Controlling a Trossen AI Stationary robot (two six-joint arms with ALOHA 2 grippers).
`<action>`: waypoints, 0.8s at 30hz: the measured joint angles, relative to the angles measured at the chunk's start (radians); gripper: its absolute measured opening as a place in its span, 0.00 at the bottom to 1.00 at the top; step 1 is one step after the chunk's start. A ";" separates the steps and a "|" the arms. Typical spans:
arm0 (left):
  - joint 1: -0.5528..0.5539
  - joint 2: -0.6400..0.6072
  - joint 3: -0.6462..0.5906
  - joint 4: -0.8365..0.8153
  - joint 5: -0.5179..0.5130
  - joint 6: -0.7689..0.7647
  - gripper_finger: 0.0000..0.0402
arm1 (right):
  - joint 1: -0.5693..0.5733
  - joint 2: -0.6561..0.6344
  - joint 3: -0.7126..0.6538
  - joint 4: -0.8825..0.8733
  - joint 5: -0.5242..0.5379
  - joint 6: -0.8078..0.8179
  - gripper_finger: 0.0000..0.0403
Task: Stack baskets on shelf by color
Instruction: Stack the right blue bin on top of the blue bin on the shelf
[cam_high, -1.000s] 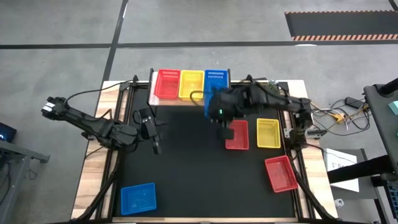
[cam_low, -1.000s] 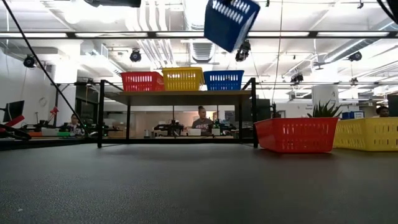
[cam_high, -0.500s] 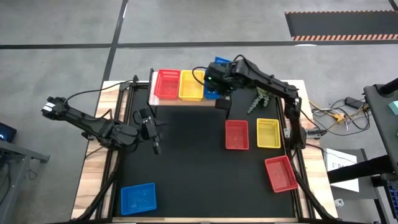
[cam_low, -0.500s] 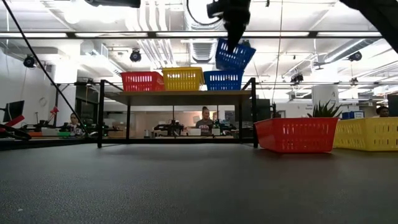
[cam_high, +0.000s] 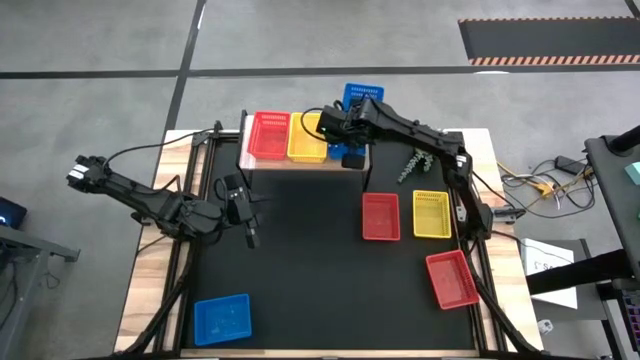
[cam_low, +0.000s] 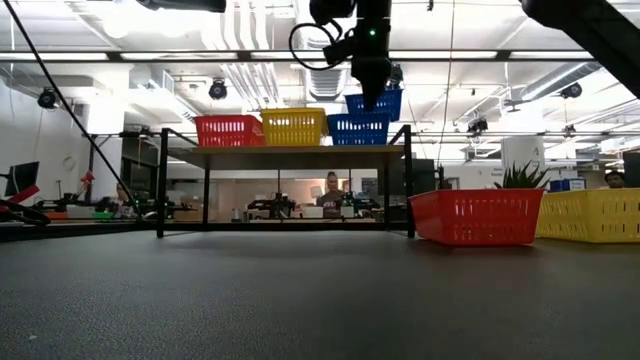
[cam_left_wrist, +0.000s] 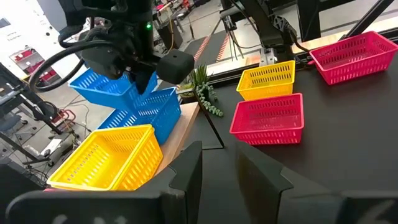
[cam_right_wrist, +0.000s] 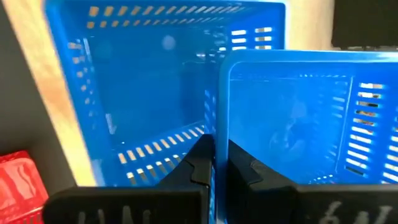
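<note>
My right gripper (cam_high: 346, 124) is shut on a blue basket (cam_high: 362, 97), holding it over the right end of the wood-topped shelf (cam_high: 300, 164). On the shelf stand a red basket (cam_high: 268, 135), a yellow basket (cam_high: 307, 138) and a blue basket (cam_low: 358, 130), side by side on their bottoms. The held basket (cam_low: 377, 103) hangs just above that blue one and a little toward the far side. I cannot tell whether the two touch. My left gripper (cam_high: 250, 236) is open and empty over the table's left half. My right gripper pinches one side wall of the blue basket at its rim (cam_right_wrist: 217, 134), one finger (cam_right_wrist: 245, 168) inside the basket and one (cam_right_wrist: 199, 165) outside. The fingers come from above, pointing down. The basket hangs below them, slightly tilted, over the shelf's blue basket (cam_right_wrist: 143, 93).
On the black table lie a red basket (cam_high: 380, 216) and a yellow one (cam_high: 431, 214) at the right, another red one (cam_high: 452, 279) near the right front, and a blue one (cam_high: 221, 318) at the left front. A small plant (cam_high: 415, 160) lies right of the shelf.
My right gripper has carried the blue basket from above the table's middle toward the far edge and down, to over the shelf's right end. The basket was steeply tilted and now hangs nearly level just above the shelf's blue basket.
</note>
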 joint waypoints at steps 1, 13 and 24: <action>0.000 0.000 0.000 0.000 0.000 0.000 0.20 | 0.000 0.000 0.000 0.003 0.003 0.000 0.02; 0.000 0.000 0.000 0.002 0.000 0.025 0.20 | 0.042 -0.001 0.000 0.041 0.072 -0.057 0.02; 0.000 0.000 0.000 0.004 0.000 0.026 0.20 | 0.084 -0.017 0.001 0.041 -0.061 -0.052 0.02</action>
